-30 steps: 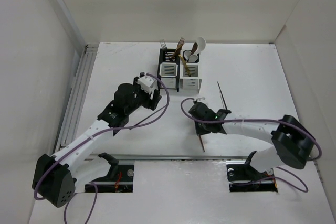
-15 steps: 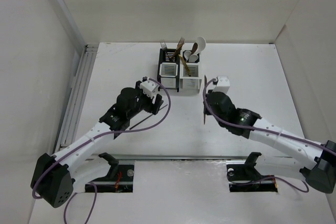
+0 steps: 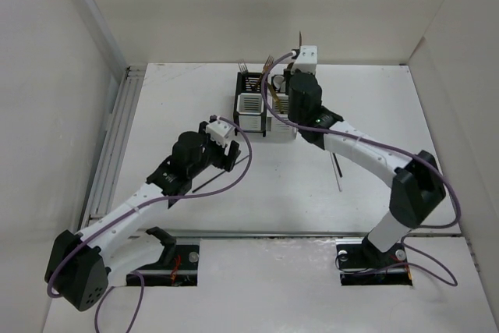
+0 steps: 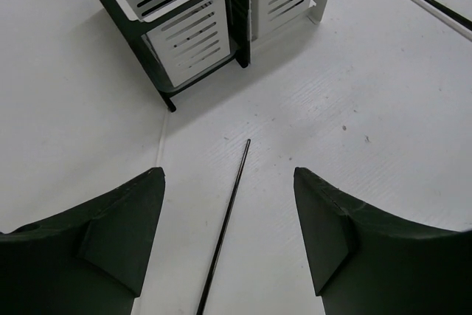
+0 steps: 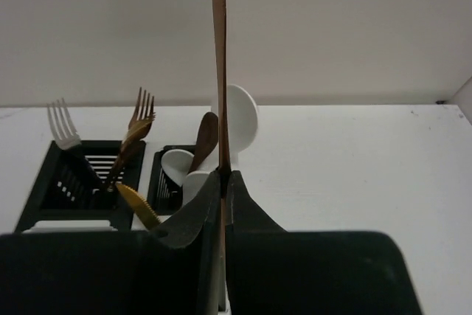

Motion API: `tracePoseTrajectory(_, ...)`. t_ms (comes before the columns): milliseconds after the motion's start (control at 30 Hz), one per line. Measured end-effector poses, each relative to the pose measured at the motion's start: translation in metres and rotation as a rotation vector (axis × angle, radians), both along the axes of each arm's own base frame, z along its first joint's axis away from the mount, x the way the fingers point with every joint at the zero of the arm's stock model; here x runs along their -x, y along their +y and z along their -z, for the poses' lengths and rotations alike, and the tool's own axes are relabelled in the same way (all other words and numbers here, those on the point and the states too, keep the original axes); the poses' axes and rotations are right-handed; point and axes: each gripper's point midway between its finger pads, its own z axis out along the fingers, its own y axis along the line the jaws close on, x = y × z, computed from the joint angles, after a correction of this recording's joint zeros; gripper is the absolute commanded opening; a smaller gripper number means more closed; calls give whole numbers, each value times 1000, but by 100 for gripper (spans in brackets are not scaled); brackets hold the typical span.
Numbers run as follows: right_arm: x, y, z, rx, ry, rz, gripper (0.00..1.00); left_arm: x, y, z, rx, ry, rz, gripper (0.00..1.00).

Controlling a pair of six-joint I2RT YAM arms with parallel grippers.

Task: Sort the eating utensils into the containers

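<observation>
The white tabletop (image 3: 374,99) carries slotted black and white cutlery holders (image 3: 251,104) at its far edge. A thin black chopstick (image 4: 225,226) lies left of centre, and a second black chopstick (image 3: 337,171) lies right of it.

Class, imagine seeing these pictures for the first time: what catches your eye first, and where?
The right gripper holds a copper knife upright over the holders toward the table's far side, where forks and spoons already stand. Nearer, the open left gripper hovers over a thin black chopstick lying on the table.
</observation>
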Motion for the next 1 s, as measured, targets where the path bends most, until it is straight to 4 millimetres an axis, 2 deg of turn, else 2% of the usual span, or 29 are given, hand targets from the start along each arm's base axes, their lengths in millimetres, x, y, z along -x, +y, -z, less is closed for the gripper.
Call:
tracePoseTrajectory(67,-18,0,15,41,5,-8,0,-3,4,0,2,1,-19,68)
tracePoseTrajectory(200,-42,9,40,82,19,-67,0,-12,18,4,4,16,-74,68)
tracePoseTrajectory(467,-63,22,53,30,-23,-145,0,-28,38,28,-26,86,-152,68)
tracePoseTrajectory(600,-59,25,69,-24,-13,-159,0,-31,43,34,-35,101,-170,68)
tracePoseTrajectory(800,-42,31,122,-46,85,-187,0,-31,44,43,-73,110,-136,72)
tracePoseTrajectory(933,-34,36,136,-62,111,-202,0,-26,45,52,-143,109,-76,72)
tracePoseTrajectory(967,-33,36,138,-66,114,-203,4,-25,47,54,-163,110,-66,72)
tracePoseTrajectory(1000,-32,37,140,-68,117,-204,13,-24,48,57,-182,113,-59,72)
